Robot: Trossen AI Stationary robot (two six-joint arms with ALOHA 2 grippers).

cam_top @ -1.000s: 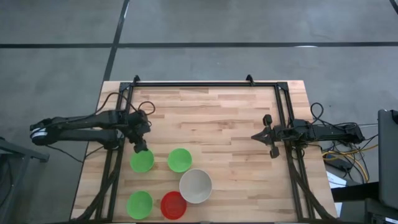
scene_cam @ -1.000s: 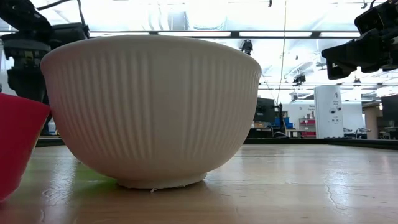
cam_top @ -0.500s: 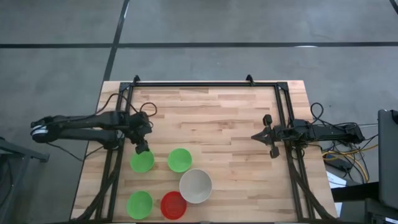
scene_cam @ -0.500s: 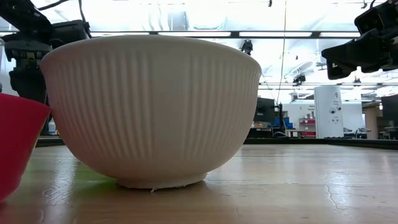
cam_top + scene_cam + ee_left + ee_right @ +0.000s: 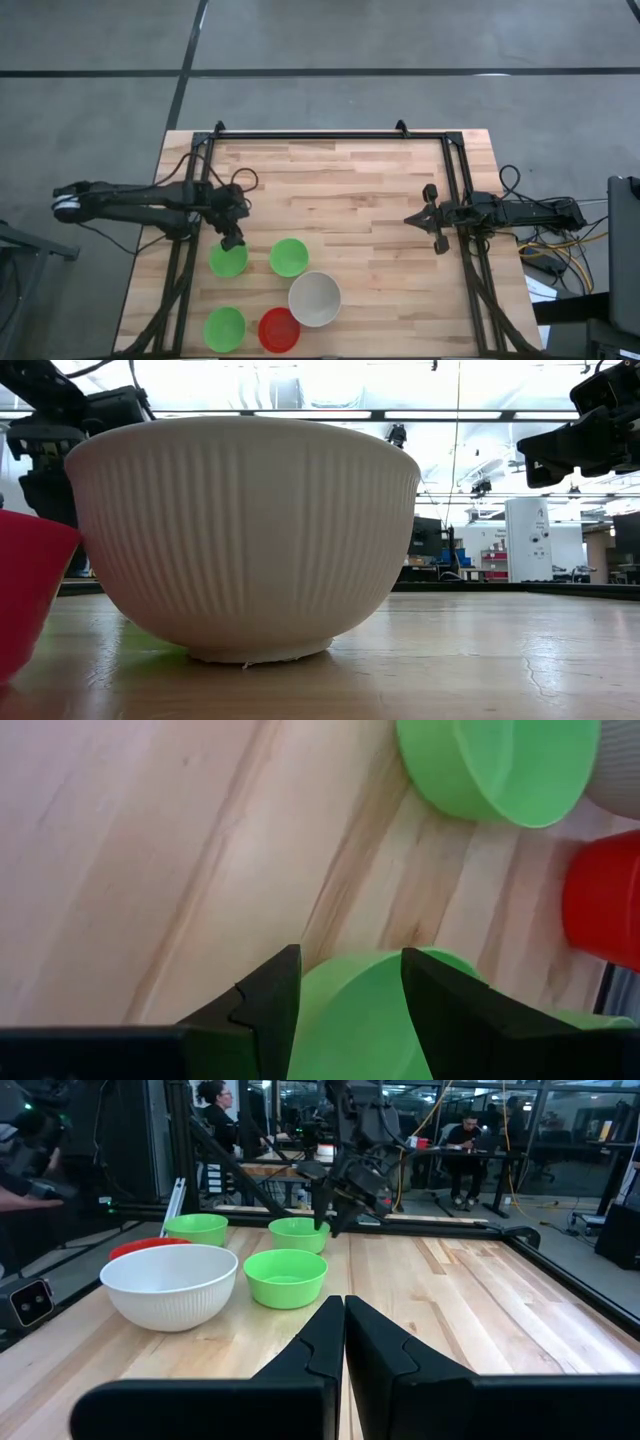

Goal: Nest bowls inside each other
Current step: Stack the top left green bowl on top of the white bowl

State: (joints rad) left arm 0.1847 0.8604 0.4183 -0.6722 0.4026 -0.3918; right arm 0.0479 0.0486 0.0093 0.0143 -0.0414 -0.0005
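Three green bowls, a red bowl [image 5: 279, 329] and a larger white ribbed bowl [image 5: 315, 298] stand upright on their bases at the near left of the wooden table. My left gripper [image 5: 232, 240] hangs open, pointing steeply down over the far rim of the left green bowl [image 5: 228, 260]. In the left wrist view that bowl [image 5: 350, 1020] shows between the two fingers, and I see no touch. The second green bowl [image 5: 289, 257] stands to its right and the third [image 5: 224, 328] nearer. My right gripper [image 5: 343, 1325] is shut and level at the table's right side.
A black frame [image 5: 330, 134] runs along the table's far edge and down both sides. Bare wood [image 5: 350, 190] lies between the two arms. Cables [image 5: 550, 250] trail off the right edge. People and benches [image 5: 470, 1140] show in the room beyond.
My left gripper has crept a little toward the table's right, over the left green bowl's far rim, and has rolled slightly; it stays open. The bowls have not moved.
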